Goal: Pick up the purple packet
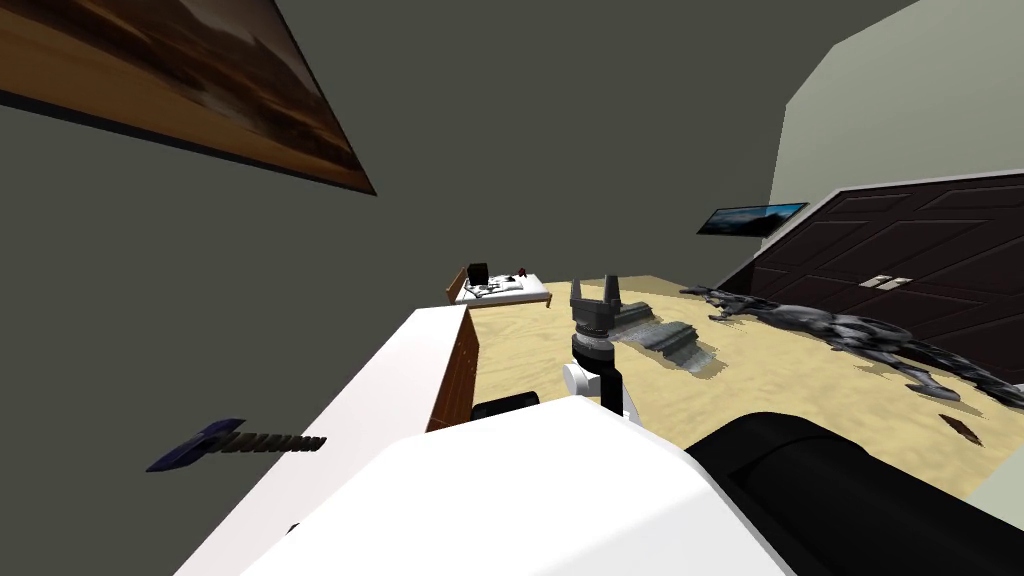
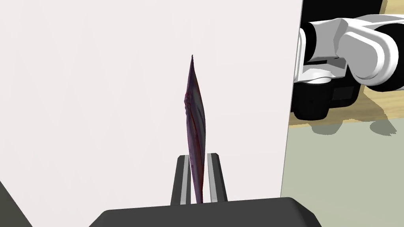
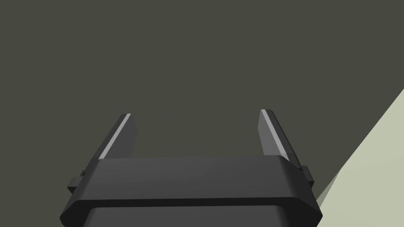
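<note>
The purple packet (image 2: 196, 118) is sitting between the two fingers (image 2: 184, 177) of our left gripper (image 2: 198, 157), and we are pinching it. The blades are pressing its flat sides, drawn close together with only the thin packet between them.

In the left wrist view we are looking at it edge-on. It is showing as a narrow, dark purple sliver that is rising from between the fingertips and tapering to a point well beyond them, bulging slightly to one side about halfway along. Behind it the white top (image 2: 98, 86) of a piece of furniture is spreading out flat. We cannot tell whether the packet's far end is touching that top or hanging clear of it.

In the head view another object with a twisted dark handle is showing on our left, small and bluish purple. It is lying in front of the dark grey-green wall (image 1: 560, 120) and just beside the long edge of the white top. A framed picture (image 1: 180, 90) is hanging on that wall above it. The furniture is showing a brown wooden side (image 1: 458, 365) and is standing on a sandy floor (image 1: 800, 385), with dark panelled doors (image 1: 900, 260) closing off the far right.

Our right gripper (image 3: 196, 113) is pointing upward in front of us, above the floor and well apart from the packet. Its fingers are spread wide, and in its wrist view it is facing the dark wall.
</note>
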